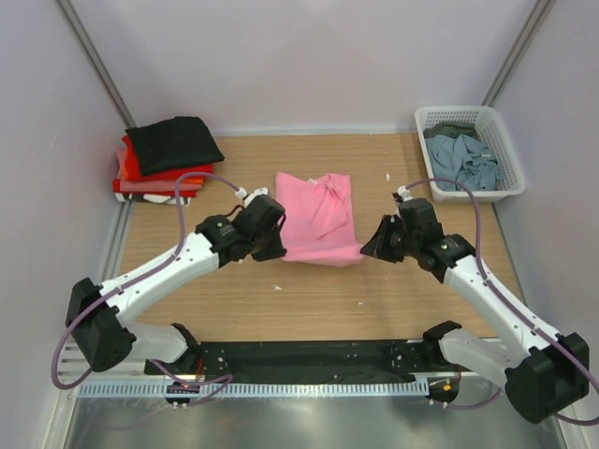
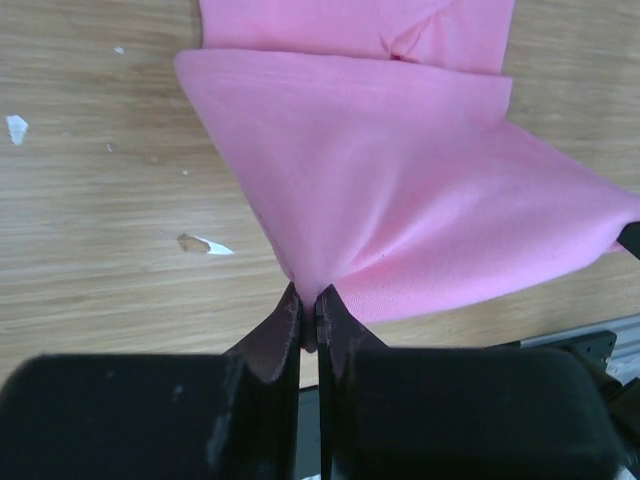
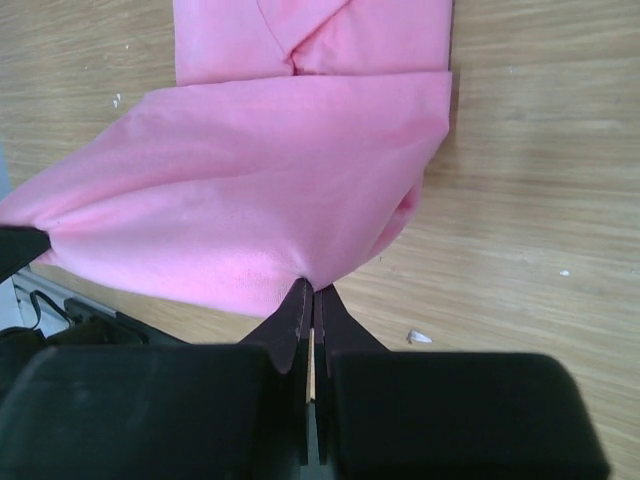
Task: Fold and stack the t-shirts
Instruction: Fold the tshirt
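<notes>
The bright pink t-shirt (image 1: pixel 316 217) lies partly folded in the middle of the wooden table. My left gripper (image 1: pixel 273 245) is shut on its near left corner; the left wrist view shows the pink cloth (image 2: pixel 400 180) pinched between the jaws (image 2: pixel 310 300) and lifted. My right gripper (image 1: pixel 368 249) is shut on the near right corner, the cloth (image 3: pixel 250 200) stretched from its jaws (image 3: pixel 312 290). A stack with a black t-shirt (image 1: pixel 174 142) on red and orange ones (image 1: pixel 136 173) sits far left. Grey-blue and dark olive shirts (image 1: pixel 463 154) lie in the basket.
The white lattice basket (image 1: pixel 499 140) stands at the far right by the wall. Small white scraps lie on the wood (image 2: pixel 205 243), (image 3: pixel 419 337). A black strip (image 1: pixel 309 355) and the arm bases run along the near edge.
</notes>
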